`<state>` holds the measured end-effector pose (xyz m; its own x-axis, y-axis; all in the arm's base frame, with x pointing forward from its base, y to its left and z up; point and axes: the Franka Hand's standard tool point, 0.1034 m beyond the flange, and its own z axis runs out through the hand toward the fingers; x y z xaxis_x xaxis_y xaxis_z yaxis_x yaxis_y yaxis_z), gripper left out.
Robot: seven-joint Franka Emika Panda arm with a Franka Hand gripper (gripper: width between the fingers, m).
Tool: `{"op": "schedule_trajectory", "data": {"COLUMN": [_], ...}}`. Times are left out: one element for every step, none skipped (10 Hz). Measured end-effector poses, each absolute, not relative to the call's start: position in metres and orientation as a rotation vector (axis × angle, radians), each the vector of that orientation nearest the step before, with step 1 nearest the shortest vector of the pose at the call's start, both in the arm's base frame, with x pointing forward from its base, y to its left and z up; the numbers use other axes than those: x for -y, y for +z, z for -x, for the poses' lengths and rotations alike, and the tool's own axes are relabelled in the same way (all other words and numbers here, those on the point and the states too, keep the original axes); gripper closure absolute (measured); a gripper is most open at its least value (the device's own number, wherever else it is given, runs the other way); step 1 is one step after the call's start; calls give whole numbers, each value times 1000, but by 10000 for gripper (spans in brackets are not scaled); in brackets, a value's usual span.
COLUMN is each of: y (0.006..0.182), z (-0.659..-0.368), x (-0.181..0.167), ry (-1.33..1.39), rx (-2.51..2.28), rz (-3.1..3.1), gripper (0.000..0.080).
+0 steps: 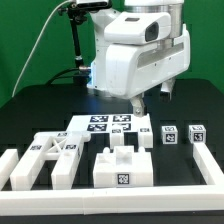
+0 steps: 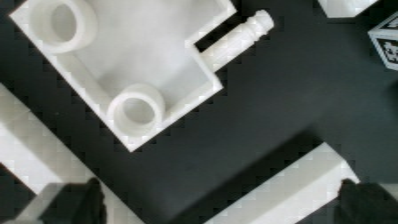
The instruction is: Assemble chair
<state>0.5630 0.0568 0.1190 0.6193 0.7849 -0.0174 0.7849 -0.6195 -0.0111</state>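
- The gripper [image 2: 217,202] hangs at upper centre of the exterior view over the black table [image 1: 40,110]. Its jaws are spread wide, with nothing between them.
- The chair parts [image 1: 122,167] lie loose across the lower frame: tagged bars [image 1: 50,152] at the left, two cubes [image 1: 170,135] at the right.
- The marker board [image 1: 105,125] lies at the centre.
- In the wrist view, a white slab [image 2: 125,60] with two round bosses lies clear of the fingers [image 2: 71,205].

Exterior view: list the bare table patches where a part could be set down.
Bare table lies behind the bars on the exterior view's left. Another patch sits between the front block, the cubes and the rail. Crowded around the marker board, where the arm hangs.
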Motion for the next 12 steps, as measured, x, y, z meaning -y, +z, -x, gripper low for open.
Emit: {"op": "schedule_trajectory", "data": {"y": [119, 119, 119, 119, 119, 120, 122, 120, 113, 102, 95, 96], "z": [-563, -563, -563, -563, -563, -566, -575, -578, -579, -581, -584, -585], "x": [-57, -57, -57, -57, -57, -53, -42, -36, -29, -11, 10, 13], "ry": [32, 32, 32, 32, 32, 29, 16, 16, 16, 16, 19, 13], "rx": [1369, 1369, 1369, 1369, 1350, 1333, 1303, 1156, 977, 801, 709, 630], "rz": [2825, 2825, 2825, 2825, 2833, 2846, 2870, 2935, 2987, 3021, 3028, 3039], "gripper": [150, 150, 150, 150, 150, 150, 150, 150, 150, 150, 150, 150]}}
